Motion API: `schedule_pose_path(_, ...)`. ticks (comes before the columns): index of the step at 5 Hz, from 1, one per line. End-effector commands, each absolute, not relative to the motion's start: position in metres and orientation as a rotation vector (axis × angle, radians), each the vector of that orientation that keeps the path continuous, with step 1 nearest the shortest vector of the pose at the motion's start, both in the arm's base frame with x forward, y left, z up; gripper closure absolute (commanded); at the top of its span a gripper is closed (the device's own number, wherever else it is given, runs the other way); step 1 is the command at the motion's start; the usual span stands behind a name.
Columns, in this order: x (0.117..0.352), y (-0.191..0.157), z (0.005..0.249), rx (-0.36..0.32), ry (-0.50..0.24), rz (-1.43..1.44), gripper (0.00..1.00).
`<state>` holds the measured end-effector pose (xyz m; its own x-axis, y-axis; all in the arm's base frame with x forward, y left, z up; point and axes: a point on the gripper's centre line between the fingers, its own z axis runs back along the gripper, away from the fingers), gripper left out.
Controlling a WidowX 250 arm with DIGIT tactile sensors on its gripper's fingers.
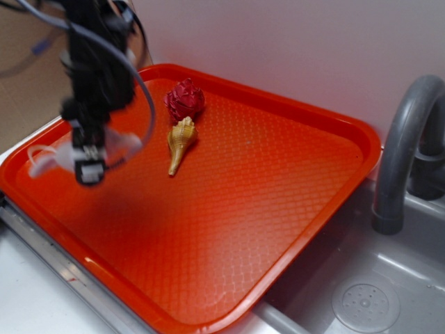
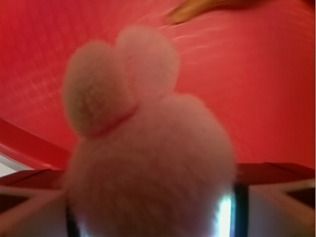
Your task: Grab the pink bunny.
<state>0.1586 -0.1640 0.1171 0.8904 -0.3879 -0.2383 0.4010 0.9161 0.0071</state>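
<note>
The pink bunny (image 1: 125,145) is a pale fuzzy plush at the left end of the orange tray (image 1: 278,209), with its thin white loop (image 1: 38,154) sticking out to the left. My gripper (image 1: 89,163) comes down on it from above, blurred, and is shut on it. In the wrist view the bunny (image 2: 148,163) fills the space between the two dark fingers of my gripper (image 2: 155,215), with its rounded parts pointing away over the tray (image 2: 266,98).
A tan spiral seashell (image 1: 181,142) and a dark red rose-like ball (image 1: 184,99) lie at the tray's back, right of the arm. The shell's tip (image 2: 197,10) shows at the wrist view's top. A grey faucet (image 1: 400,153) and sink basin (image 1: 361,299) are at the right.
</note>
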Motion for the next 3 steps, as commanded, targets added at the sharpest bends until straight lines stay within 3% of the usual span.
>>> schedule_pose_path(1, 0.151, -0.129, 0.197, -0.008, 0.028, -0.061, 1.0)
schedule_pose_path(2, 0.14, -0.108, 0.232, 0.039, -0.105, 0.089, 1.0)
schedule_pose_path(3, 0.134, -0.095, 0.243, 0.046, -0.243, 0.19, 1.0)
